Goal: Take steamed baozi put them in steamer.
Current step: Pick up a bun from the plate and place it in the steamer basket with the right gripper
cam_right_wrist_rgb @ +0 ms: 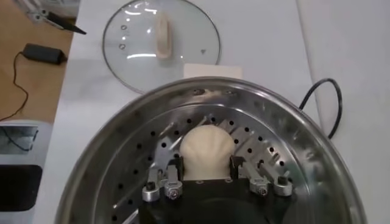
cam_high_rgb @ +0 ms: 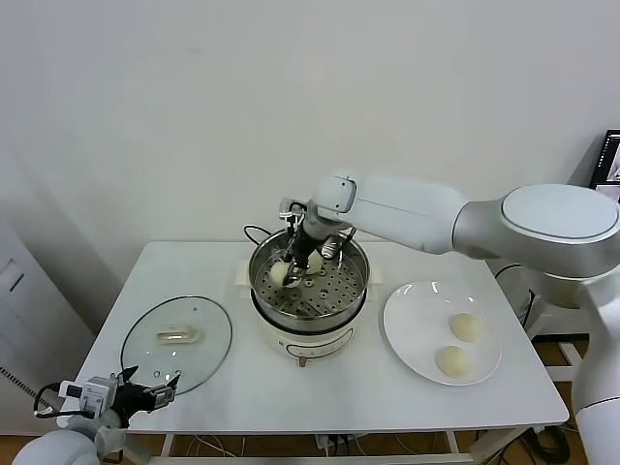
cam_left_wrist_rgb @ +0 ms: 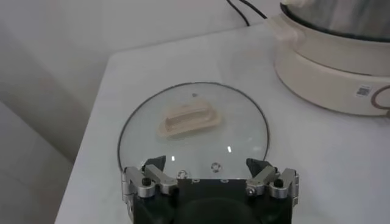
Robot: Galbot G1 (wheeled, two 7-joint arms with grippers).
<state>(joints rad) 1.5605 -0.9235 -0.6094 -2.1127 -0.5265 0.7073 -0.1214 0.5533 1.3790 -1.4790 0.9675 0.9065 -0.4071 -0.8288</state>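
Note:
The steamer [cam_high_rgb: 334, 291] stands mid-table on its white base. My right gripper [cam_high_rgb: 292, 266] reaches down into it. In the right wrist view its jaws [cam_right_wrist_rgb: 206, 165] are closed on both sides of a cream-white baozi [cam_right_wrist_rgb: 207, 149], low over the perforated floor [cam_right_wrist_rgb: 128, 176]. The head view shows two baozi in the pot, one at the fingertips [cam_high_rgb: 280, 274] and one behind the gripper [cam_high_rgb: 314, 262]. Two more baozi [cam_high_rgb: 466, 326] [cam_high_rgb: 452, 360] lie on the white plate [cam_high_rgb: 412, 329]. My left gripper [cam_high_rgb: 145, 395] is open and empty, parked at the table's front left.
A round glass lid [cam_high_rgb: 208, 339] with a cream handle lies flat left of the steamer, under my left gripper [cam_left_wrist_rgb: 207, 167]. The steamer's white base [cam_left_wrist_rgb: 329, 67] and black cord [cam_right_wrist_rgb: 329, 103] are nearby. The wall is behind the table.

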